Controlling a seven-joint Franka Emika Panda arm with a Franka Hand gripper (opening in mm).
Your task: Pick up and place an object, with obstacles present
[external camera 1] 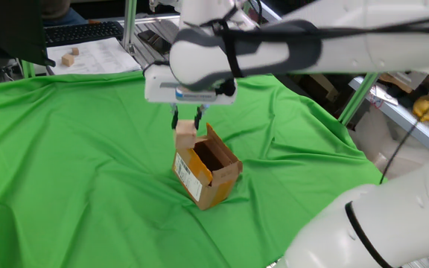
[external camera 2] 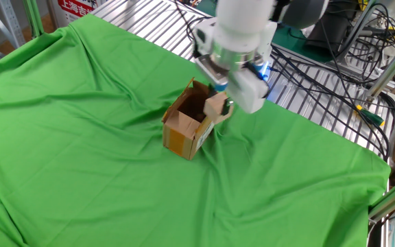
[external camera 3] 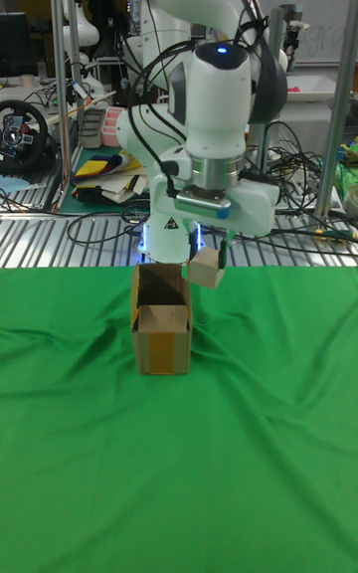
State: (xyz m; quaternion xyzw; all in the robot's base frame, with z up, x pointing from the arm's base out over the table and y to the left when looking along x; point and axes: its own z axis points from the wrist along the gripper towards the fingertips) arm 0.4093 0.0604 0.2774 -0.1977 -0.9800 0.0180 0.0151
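Observation:
My gripper [external camera 1: 187, 119] [external camera 2: 219, 101] [external camera 3: 208, 257] is shut on the object, a small pale tan wooden cube [external camera 1: 185, 131] [external camera 2: 215, 106] [external camera 3: 206, 270], and holds it in the air. The obstacle, a small brown cardboard box [external camera 1: 206, 173] [external camera 2: 186, 128] [external camera 3: 161, 321] with raised flaps and a white label, stands on the green cloth [external camera 1: 65, 164]. The cube hangs just above and beside the box's rim. In the tall view it is at the box's upper right corner.
Two similar small blocks [external camera 1: 68, 56] lie on white paper next to a keyboard [external camera 1: 82, 31] at the back left. A metal wire shelf with cables [external camera 2: 321, 75] borders the cloth. The arm's white base [external camera 1: 378, 223] fills the right side.

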